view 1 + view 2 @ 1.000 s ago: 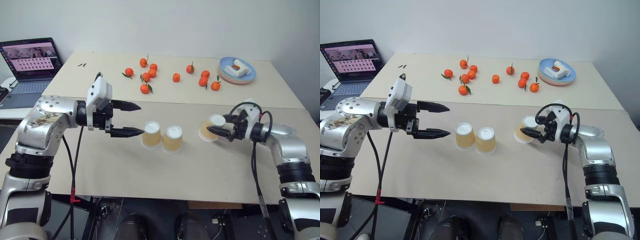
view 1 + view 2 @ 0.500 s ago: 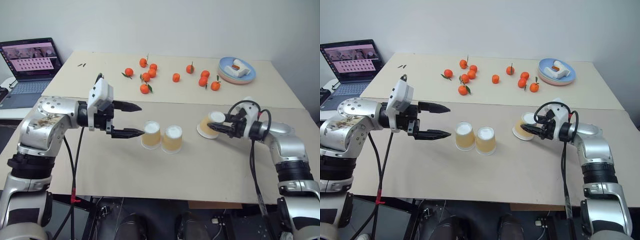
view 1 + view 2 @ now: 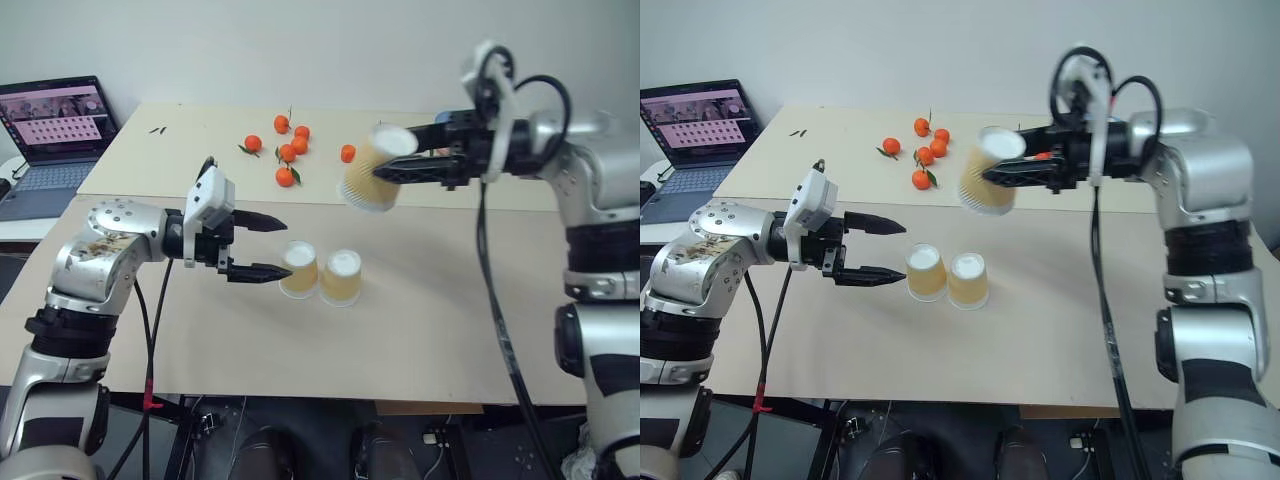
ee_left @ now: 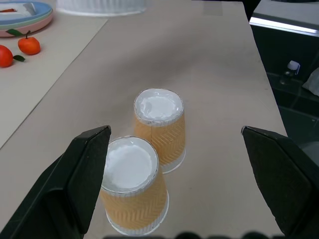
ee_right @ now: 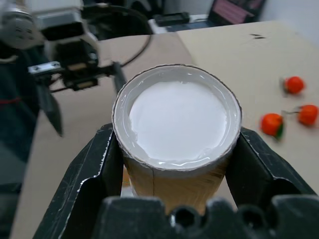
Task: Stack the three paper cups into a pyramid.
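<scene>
My right gripper [image 3: 396, 172] is clamped shut on one paper cup [image 3: 373, 168], holding it tilted in the air above the table [image 3: 430, 310], white base turned toward my right side, its open mouth facing down and away. My left gripper [image 3: 268, 248] hangs with its fingers spread wide and nothing between them, just beside the other two cups. Those stand upside down on the table, touching side by side: the nearer cup [image 3: 299, 269] by my left fingertips, the second cup [image 3: 341, 277] next to it. Tangerines [image 3: 285, 176] lie scattered farther back.
</scene>
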{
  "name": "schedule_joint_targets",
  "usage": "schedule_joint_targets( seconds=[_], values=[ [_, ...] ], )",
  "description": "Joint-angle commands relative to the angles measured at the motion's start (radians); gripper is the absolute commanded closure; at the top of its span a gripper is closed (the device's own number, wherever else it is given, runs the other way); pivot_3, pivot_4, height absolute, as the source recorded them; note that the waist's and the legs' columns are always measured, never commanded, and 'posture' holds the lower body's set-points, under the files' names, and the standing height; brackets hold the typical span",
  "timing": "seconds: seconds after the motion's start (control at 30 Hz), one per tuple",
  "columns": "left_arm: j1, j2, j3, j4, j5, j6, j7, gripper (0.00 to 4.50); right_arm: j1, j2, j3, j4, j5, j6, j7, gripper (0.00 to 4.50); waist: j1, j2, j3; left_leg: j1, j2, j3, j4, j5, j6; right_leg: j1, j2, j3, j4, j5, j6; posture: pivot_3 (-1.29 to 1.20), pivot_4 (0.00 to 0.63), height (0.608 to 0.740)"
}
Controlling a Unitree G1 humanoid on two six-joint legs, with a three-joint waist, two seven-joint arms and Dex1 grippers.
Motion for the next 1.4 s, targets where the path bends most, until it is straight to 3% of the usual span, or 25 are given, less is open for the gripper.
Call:
schedule_joint_targets(
  seconds=[0.03, 0.37, 0.97, 1.0, 1.07, 1.1, 1.4],
  values=[
    [-0.012, -0.001, 0.003, -0.026, -0.003, -0.008, -0.003, 0.0, -0.04, 0.031, 0.059, -0.071, 0.001, 0.031, 0.021, 1.9, 0.001, 0.0, 0.0, 0.0, 0.0, 0.0, 0.0, 0.0, 0.0, 0.0, 0.0, -0.001, 0.0, 0.0, 0.0, 0.0, 0.15, 0.686],
    [-0.007, 0.004, 0.007, -0.041, -0.01, 0.002, -0.002, 0.0, 0.038, 0.068, 0.182, -0.113, -0.131, -0.106, -0.033, 1.9, 0.002, 0.0, 0.0, -0.001, -0.001, -0.001, 0.001, 0.0, 0.0, 0.0, -0.001, -0.002, 0.0, 0.0, 0.0, 0.0, 0.15, 0.686],
    [-0.002, 0.005, 0.014, -0.061, -0.012, 0.015, 0.023, 0.0, 0.065, 0.123, 0.179, -0.008, -0.203, -0.175, -0.02, 1.9, -0.007, 0.0, 0.0, -0.001, -0.001, -0.001, 0.0, 0.0, 0.0, 0.0, -0.001, -0.001, 0.0, 0.0, 0.0, 0.0, 0.15, 0.686],
    [-0.001, 0.005, 0.015, -0.063, -0.014, 0.017, 0.025, 0.0, 0.067, 0.124, 0.178, -0.008, -0.204, -0.177, -0.02, 0.91, -0.007, 0.0, 0.0, -0.001, -0.001, -0.001, 0.0, 0.0, 0.0, 0.0, -0.001, -0.001, 0.0, 0.0, 0.0, 0.0, 0.15, 0.686],
    [0.0, 0.005, 0.016, -0.066, -0.015, 0.019, 0.029, 0.0, 0.069, 0.125, 0.175, -0.009, -0.203, -0.177, -0.018, 0.52, -0.007, 0.0, 0.0, -0.001, -0.001, -0.001, 0.0, 0.0, 0.0, 0.0, -0.001, -0.001, 0.0, 0.0, 0.0, 0.0, 0.15, 0.686],
    [0.001, 0.005, 0.017, -0.067, -0.016, 0.02, 0.031, 0.0, 0.07, 0.126, 0.174, -0.009, -0.203, -0.179, -0.017, 0.1, -0.007, 0.0, 0.0, -0.001, -0.001, -0.001, 0.0, 0.0, 0.0, 0.0, -0.001, -0.001, 0.0, 0.0, 0.0, 0.0, 0.15, 0.686],
    [0.011, 0.005, 0.023, -0.076, -0.026, 0.028, 0.044, 0.0, 0.016, 0.124, 0.1, -0.06, -0.131, -0.108, -0.007, 0.04, -0.007, 0.0, 0.0, -0.002, -0.001, -0.001, 0.0, 0.0, 0.0, 0.0, -0.001, -0.001, 0.0, 0.0, 0.0, 0.0, 0.15, 0.686]
  ],
)
